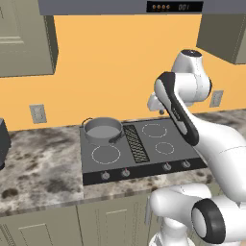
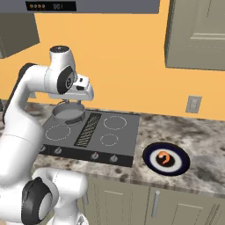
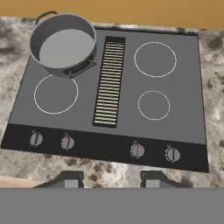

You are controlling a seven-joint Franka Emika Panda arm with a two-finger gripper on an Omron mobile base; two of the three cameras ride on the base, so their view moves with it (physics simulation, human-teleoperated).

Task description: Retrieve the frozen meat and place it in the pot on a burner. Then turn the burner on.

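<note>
The pot (image 3: pixel 65 48) is grey metal with two loop handles and stands empty on the back left burner of the black cooktop (image 3: pixel 122 118). It also shows in the left base view as the pot (image 1: pixel 102 129) and in the right base view as the pot (image 2: pixel 68 113). My gripper (image 3: pixel 111 177) hangs above the cooktop's front edge, looking down, open with nothing between its fingers. From the sides the gripper (image 1: pixel 154 103) (image 2: pixel 82 93) is high over the cooktop. The frozen meat is on a plate on the right counter. Several knobs (image 3: pixel 137 150) line the front strip.
A vent grille (image 3: pixel 109 81) runs down the cooktop's middle. A dark blue plate (image 2: pixel 166 159) with the orange piece of meat on it lies on the marble counter to the right. A dark appliance (image 1: pixel 2 139) stands at the far left. Wall cabinets (image 2: pixel 197 35) hang above.
</note>
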